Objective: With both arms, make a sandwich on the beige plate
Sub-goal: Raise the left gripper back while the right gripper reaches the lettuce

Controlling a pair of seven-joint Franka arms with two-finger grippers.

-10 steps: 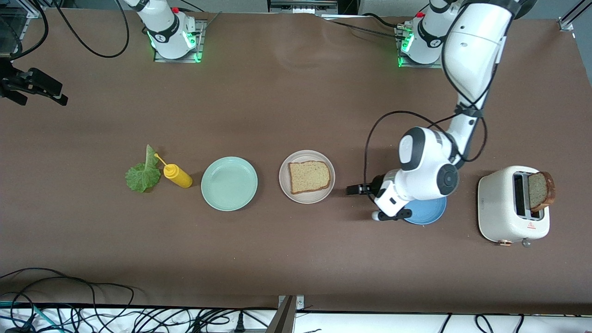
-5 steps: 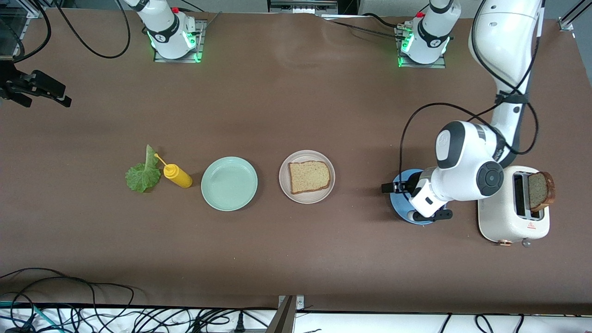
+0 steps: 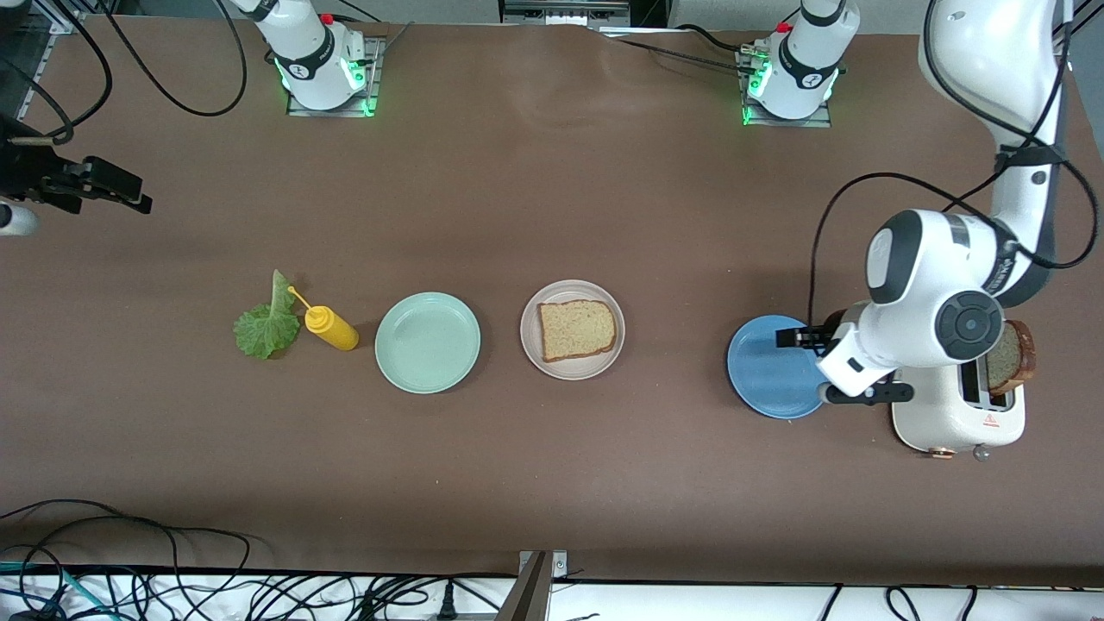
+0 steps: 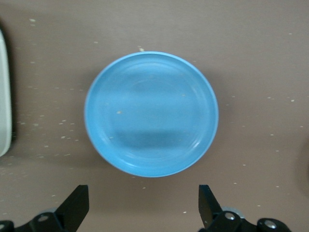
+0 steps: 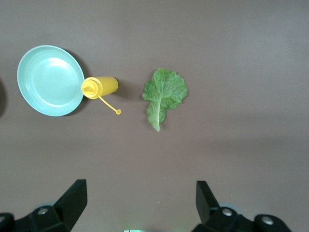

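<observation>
Since a second ago, the left gripper (image 3: 798, 338) has swung from beside the beige plate (image 3: 573, 366) toward the toaster (image 3: 949, 414) at lower right of the front view, uncovering the blue plate (image 3: 763, 366); it now hangs over that plate's edge, jaws released and empty. Across the middle of the frame sit the blue plate, the beige plate with one bread slice (image 3: 577, 329) on it, the mint plate (image 3: 427, 341), the yellow bottle (image 3: 330, 327) and the lettuce leaf (image 3: 266, 323). A second bread slice (image 3: 1007, 355) stands in the toaster's slot. At upper left of the frame, the right gripper (image 3: 121, 191) has edged inward, jaws released and empty.
</observation>
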